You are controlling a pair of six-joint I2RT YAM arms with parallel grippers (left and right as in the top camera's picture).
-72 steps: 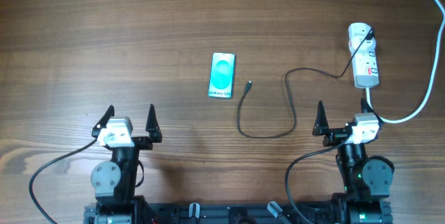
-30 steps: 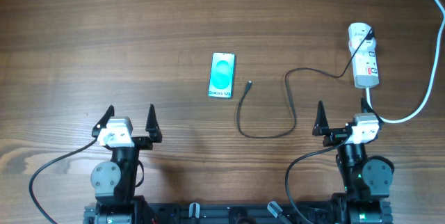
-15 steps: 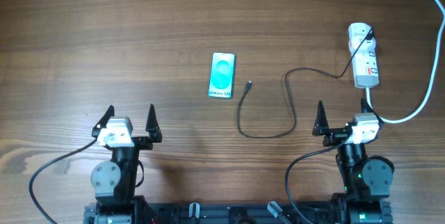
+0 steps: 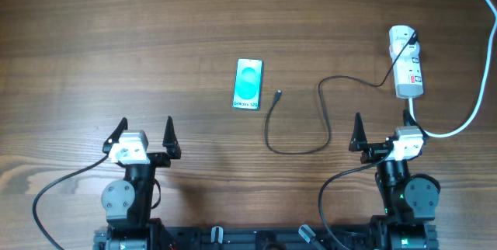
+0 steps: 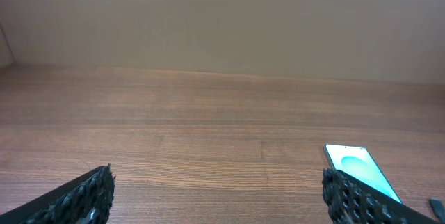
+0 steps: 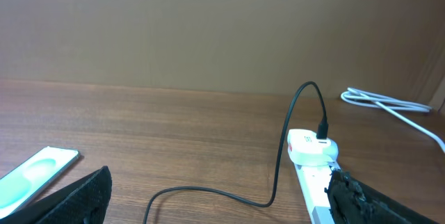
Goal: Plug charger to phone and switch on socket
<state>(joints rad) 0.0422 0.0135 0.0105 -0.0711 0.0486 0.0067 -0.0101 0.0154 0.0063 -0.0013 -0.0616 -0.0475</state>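
The left hand (image 4: 145, 130) and right hand (image 4: 384, 126) are held spread wide and empty, near the bench (image 4: 116, 32) edge. The phone (image 4: 248, 84) is laid flat mid-bench. The charger (image 4: 328, 130) tip is left just beside it, probably for easy reach, and its other end is plugged into the socket (image 4: 407, 71).

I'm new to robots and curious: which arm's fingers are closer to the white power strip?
Right. The right fingers sit just short of the socket, nearer the robot; the left fingers are far off to its left.
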